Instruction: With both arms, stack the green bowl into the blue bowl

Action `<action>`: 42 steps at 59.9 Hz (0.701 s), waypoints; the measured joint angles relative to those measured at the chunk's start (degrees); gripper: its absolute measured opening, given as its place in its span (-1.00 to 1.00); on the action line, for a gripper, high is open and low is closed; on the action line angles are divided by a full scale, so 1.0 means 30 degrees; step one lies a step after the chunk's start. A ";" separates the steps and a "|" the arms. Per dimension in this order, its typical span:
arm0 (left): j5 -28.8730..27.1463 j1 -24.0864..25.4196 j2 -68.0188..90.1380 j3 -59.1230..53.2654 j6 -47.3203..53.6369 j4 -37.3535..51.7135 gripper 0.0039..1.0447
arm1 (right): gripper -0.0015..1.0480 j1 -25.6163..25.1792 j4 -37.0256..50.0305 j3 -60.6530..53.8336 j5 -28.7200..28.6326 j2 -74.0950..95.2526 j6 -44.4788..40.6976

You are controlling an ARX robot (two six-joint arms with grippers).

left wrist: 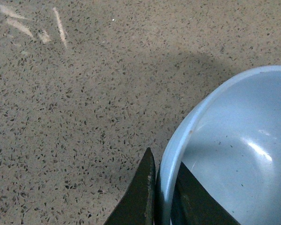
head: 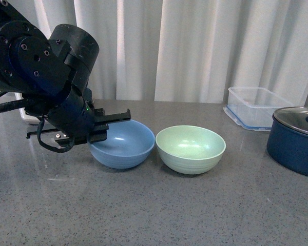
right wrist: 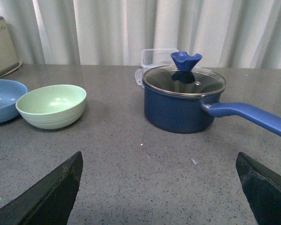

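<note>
Jaws, left: clenched on the rim of the blue bowl at its 9 o'clock, one finger outside the wall and one inside. The left arm hung low over that side.

Jaws, right: released wide, grasping nothing, low over the counter and facing the open counter and the navy pot.

Green bowl: upright on the counter at 3 o'clock of the blue bowl. The rims were just beside each other; whether they touched could not be told.

Hazards, as judged:
- A thin-rim pinch could let the green bowl tilt or slip.
- Any tug on the blue bowl could knock its neighbour.
- The inside finger could block full nesting at 9 o'clock.

Room:
- Bare counter lay at 6 o'clock of both bowls.
- The navy pot stood well apart at 3 o'clock.
- The clear container stood at 1 o'clock.
- The curtain closed off 12 o'clock.
</note>
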 joint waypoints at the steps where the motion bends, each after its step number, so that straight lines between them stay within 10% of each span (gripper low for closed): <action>1: 0.0007 0.0000 -0.0073 -0.0080 0.0015 0.0036 -0.51 | 0.81 0.0000 0.0000 0.0000 0.0000 0.0000 0.0000; 25: -0.0568 0.0787 -0.4940 -0.3993 0.0444 0.1392 0.89 | 0.81 0.0007 0.0000 0.0000 0.0000 0.0000 0.0000; 42: -0.2164 0.0860 -1.0433 -0.8961 0.3191 0.2820 0.87 | 0.81 0.0007 0.0000 0.0000 -0.0007 0.0000 0.0000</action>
